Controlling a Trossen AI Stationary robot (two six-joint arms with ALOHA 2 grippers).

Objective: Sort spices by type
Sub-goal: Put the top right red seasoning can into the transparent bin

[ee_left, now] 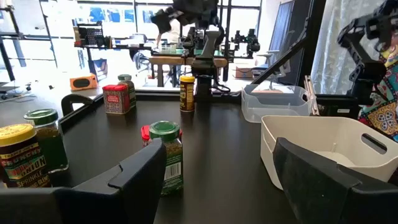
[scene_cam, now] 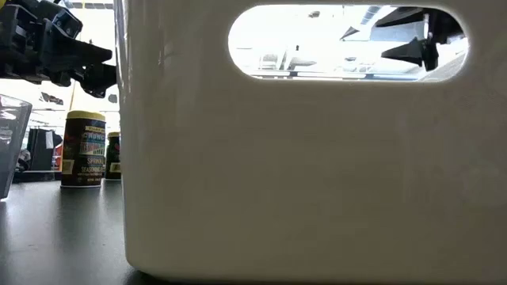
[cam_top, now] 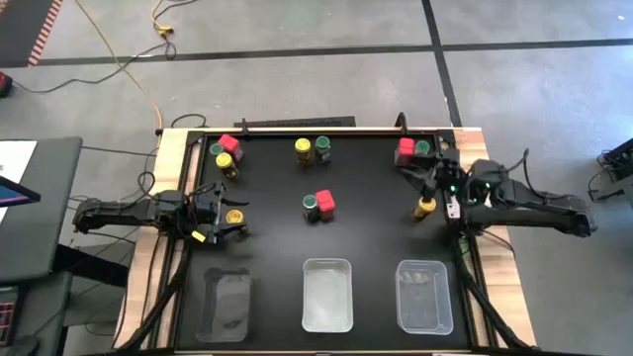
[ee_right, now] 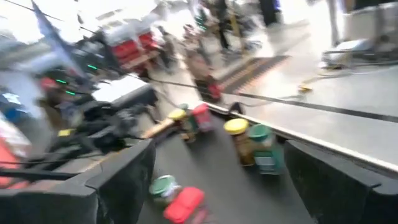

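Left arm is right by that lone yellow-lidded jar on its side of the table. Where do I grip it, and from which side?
Grip the yellow-lidded jar around its round body just under the lid, coming in level from the left gripper, whose fingers are open. It stands upright and alone, so both flanks look free. A top-down pinch on the round lid would probably slip more easily.

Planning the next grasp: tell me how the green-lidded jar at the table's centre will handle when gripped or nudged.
The green-lidded jar stands upright, tall and narrow, so a high nudge would probably tip it. It looks rigid, so the fingers likely won't deform it. The red-lidded jar stands right against it, so a push may shove both.
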